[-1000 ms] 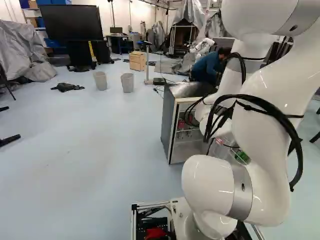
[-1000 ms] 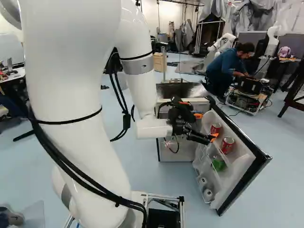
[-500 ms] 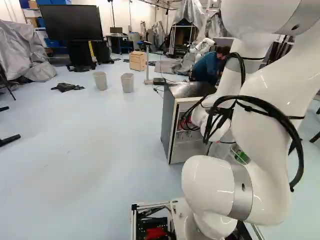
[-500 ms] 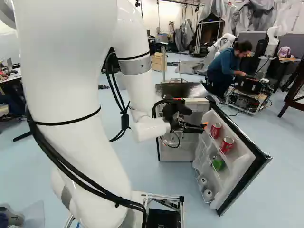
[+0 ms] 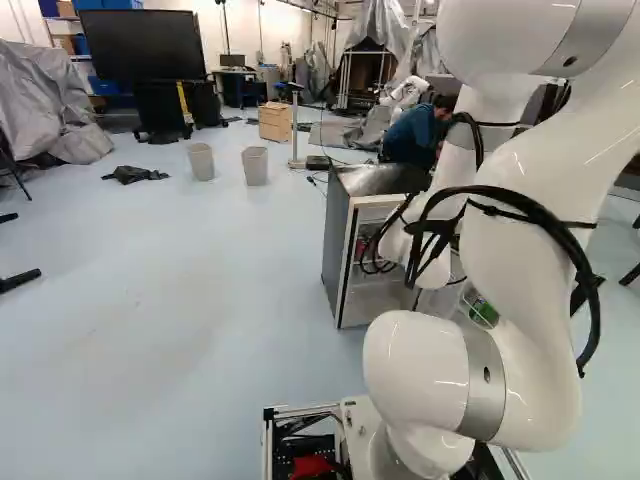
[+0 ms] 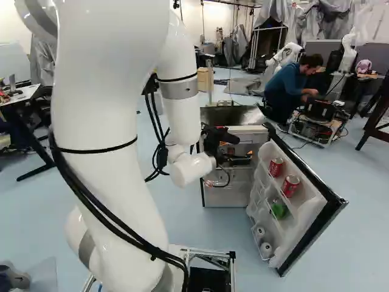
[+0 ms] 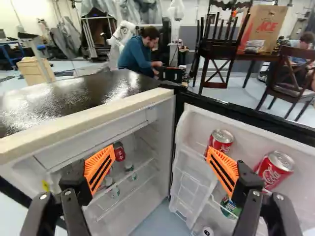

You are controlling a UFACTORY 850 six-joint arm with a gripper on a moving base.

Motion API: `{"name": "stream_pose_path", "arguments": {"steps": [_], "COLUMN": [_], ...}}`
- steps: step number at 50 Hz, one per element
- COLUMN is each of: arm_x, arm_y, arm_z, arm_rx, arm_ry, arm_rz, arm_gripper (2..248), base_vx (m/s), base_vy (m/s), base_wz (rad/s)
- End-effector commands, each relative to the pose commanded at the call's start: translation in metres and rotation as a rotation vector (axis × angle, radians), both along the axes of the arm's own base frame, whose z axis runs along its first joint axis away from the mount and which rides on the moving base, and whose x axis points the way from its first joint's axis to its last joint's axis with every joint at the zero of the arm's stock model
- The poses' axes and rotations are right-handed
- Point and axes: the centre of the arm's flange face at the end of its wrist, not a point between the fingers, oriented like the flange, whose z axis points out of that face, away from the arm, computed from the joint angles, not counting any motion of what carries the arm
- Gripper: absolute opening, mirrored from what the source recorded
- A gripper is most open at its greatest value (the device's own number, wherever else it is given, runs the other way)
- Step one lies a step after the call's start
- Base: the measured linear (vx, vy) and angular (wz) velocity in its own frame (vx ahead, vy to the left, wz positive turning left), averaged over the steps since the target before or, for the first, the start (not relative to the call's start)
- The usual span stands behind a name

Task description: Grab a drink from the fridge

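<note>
Arm [image 6: 94,121]: white, left of the right base view
Gripper [image 6: 248,159]: fingers spread wide, at the fridge's open front
Fridge [image 6: 234,114]: open, a red can [image 7: 119,151] on an inside shelf
Door drinks: two red cans [image 6: 290,185] upright on a rack, a green can [image 6: 279,209] below
Door [image 6: 325,210]: swung outward
</note>
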Motion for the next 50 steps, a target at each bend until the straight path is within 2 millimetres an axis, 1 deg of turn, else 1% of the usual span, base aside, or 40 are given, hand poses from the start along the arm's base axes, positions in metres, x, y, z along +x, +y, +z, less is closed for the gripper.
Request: {"name": "stream_pose_path", "arguments": {"steps": [25,40,50], "arm_x": [0.014,0.021,0.023], "arm_y": [0.016,0.016,0.009], "arm_z": [-0.025,-0.041,-0.053], "arm_rx": [0.025,0.045,0.059], "arm_ry": [0.055,0.08,0.096], "arm_rz": [0.257,0.383,0.396], "arm_gripper": [247,247,247], "base_vx": [0.0,0.0,0.0], "base_vy": [0.0,0.0,0.0], "base_wz": [0.0,0.0,0.0]}}
